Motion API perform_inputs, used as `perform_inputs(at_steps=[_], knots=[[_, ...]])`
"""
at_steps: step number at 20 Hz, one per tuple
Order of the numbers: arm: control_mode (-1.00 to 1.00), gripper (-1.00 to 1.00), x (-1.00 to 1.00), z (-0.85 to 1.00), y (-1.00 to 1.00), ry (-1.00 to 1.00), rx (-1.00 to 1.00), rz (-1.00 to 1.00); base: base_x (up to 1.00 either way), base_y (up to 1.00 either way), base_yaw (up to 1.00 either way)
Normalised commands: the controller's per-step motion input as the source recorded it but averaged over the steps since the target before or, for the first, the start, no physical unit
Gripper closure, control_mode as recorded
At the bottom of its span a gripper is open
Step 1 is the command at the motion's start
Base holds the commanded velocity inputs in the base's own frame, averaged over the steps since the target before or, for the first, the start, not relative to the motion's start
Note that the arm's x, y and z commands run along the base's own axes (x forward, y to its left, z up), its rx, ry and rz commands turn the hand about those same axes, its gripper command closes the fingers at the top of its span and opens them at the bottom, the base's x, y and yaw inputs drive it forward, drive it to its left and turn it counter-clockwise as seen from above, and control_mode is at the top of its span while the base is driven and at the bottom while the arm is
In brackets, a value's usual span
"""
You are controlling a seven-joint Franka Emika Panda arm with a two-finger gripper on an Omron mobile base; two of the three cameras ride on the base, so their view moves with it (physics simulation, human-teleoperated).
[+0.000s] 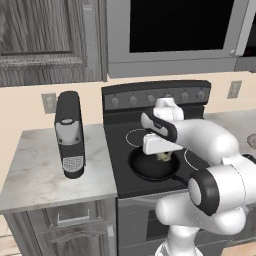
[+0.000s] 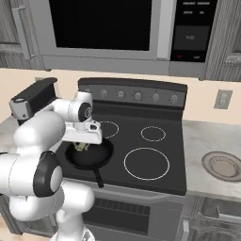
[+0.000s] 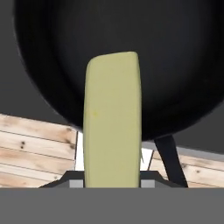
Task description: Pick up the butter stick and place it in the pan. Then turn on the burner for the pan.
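The butter stick (image 3: 112,118), a pale yellow bar, stands between the fingers of my gripper (image 3: 111,179), which is shut on it. It hangs just above the inside of the black pan (image 3: 175,65), over the part nearest the handle (image 3: 170,159). In the left base view the gripper (image 1: 162,156) points down over the pan (image 1: 147,169), with a bit of the butter stick (image 1: 163,157) showing below the hand. In the right base view the butter stick (image 2: 82,147) sits above the pan (image 2: 94,156) on the front left burner. The pan handle (image 2: 97,178) points toward the stove's front edge.
A row of knobs (image 2: 137,96) runs along the stove's back panel. A large burner ring (image 2: 146,163) lies right of the pan. A dark coffee machine (image 1: 70,132) stands on the left counter (image 1: 35,170). A round dish (image 2: 223,164) rests on the right counter. A microwave (image 1: 175,30) hangs overhead.
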Motion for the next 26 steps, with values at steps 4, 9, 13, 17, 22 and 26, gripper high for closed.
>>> perform_inputs(at_steps=[4,9,13,17,22,26], knots=[[-1.00,1.00,0.17,-0.26,0.00,0.00,0.00,0.00,0.00,0.00,0.00],[-1.00,1.00,0.13,-0.24,0.00,0.00,0.00,0.00,0.00,0.00,0.00],[-1.00,1.00,0.08,-0.26,0.00,0.00,0.00,0.00,0.00,0.00,0.00],[-1.00,1.00,0.12,-0.26,0.00,0.00,0.00,0.00,0.00,0.00,0.00],[-1.00,1.00,0.11,-0.24,0.00,0.00,0.00,0.00,0.00,0.00,0.00],[-1.00,1.00,0.05,-0.20,0.00,0.00,0.00,0.00,0.00,0.00,0.00]])
